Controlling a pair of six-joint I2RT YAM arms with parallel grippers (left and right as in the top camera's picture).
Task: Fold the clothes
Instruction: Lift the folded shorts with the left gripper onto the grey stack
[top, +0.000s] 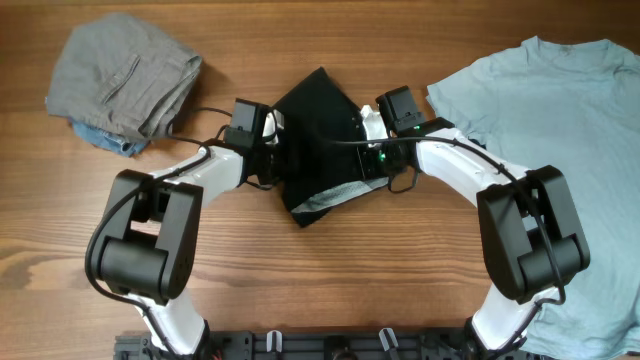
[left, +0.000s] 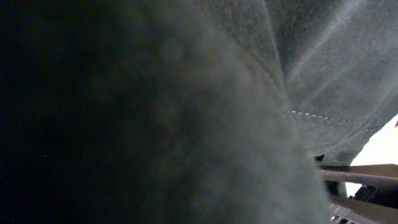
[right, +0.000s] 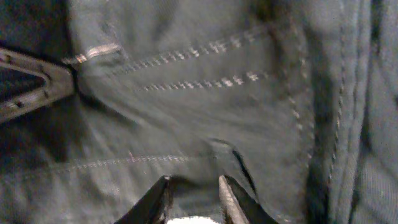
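Note:
The black shorts (top: 318, 125) hang bunched in a diamond shape at the middle of the table, between my two grippers. My left gripper (top: 272, 152) is at their left edge. Dark fabric (left: 186, 112) fills the left wrist view and hides the fingers; the stretched cloth suggests a hold. My right gripper (top: 366, 138) is at their right edge. In the right wrist view its fingers (right: 194, 188) are part open at a fold of the stitched black fabric (right: 199, 93). A light blue T-shirt (top: 560, 110) lies flat at the right.
A folded grey garment (top: 125, 72) lies at the back left on top of a blue piece (top: 108, 140). The wooden table (top: 330, 290) shows bare in front of the shorts. Both arms reach in from the near edge.

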